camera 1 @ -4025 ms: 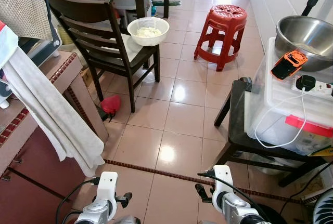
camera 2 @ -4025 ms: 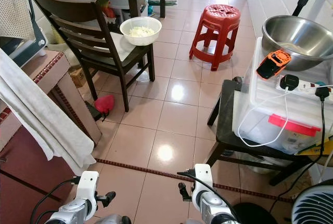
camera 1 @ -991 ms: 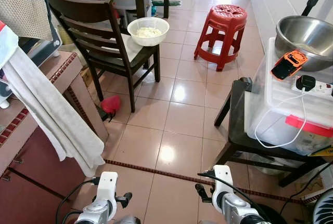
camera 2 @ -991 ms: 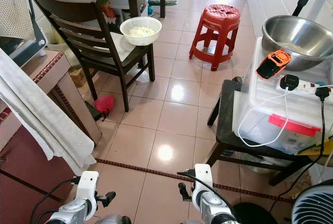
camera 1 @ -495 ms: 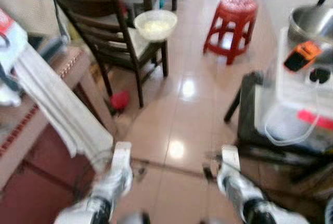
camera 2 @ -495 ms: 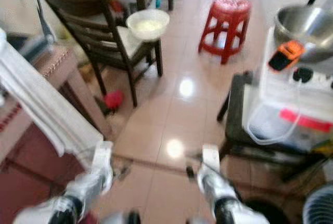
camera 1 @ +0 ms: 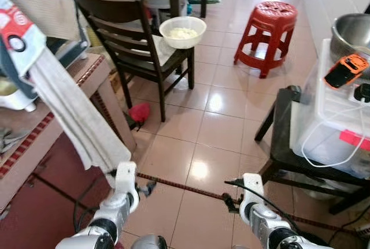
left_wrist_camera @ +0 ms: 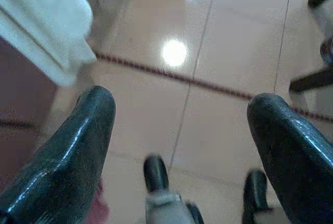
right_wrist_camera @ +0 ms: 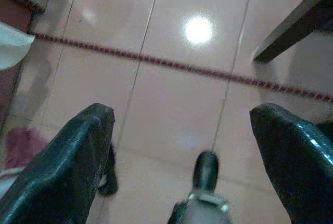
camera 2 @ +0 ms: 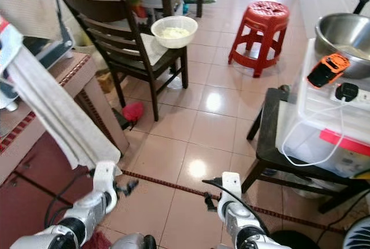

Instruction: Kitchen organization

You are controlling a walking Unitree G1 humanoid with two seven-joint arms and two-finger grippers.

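Shift of the whole view against a second ago, with a blurred half-second between: read as the head camera moving, not the things. Now showing more of the tiled counter [camera 1: 34, 139] on the robot's left, with the pale towel [camera 1: 75, 116] draped over its edge and hanging nearly down to the left hand [left_wrist_camera: 182, 109]. Judged as a turn or step toward that counter, so still the approach stage of the tidying, nothing picked up yet. Left hand low over the floor [camera 1: 196, 139], fingers well apart and empty; right hand [right_wrist_camera: 182, 120] likewise low, fingers apart, gripping nothing. Likeliest kitchen things for the task: white bowl [camera 1: 182, 32] with pale contents, sitting on the seat of the dark wooden chair [camera 1: 133, 35], well ahead and out of reach; steel bowl [camera 1: 352, 32] on the clear plastic box [camera 1: 329, 133] to the right, beside an orange device [camera 1: 346, 70] and a white cable. Box resting on a low dark stool [camera 1: 283, 145]. Red plastic stool [camera 1: 272, 21] further back, standing apart. Small red object [camera 1: 139, 112] on the floor by the chair leg, too small to name. Glossy pink tiles with a dark red inlay strip running across just ahead of both hands; bright ceiling-light glare on them.
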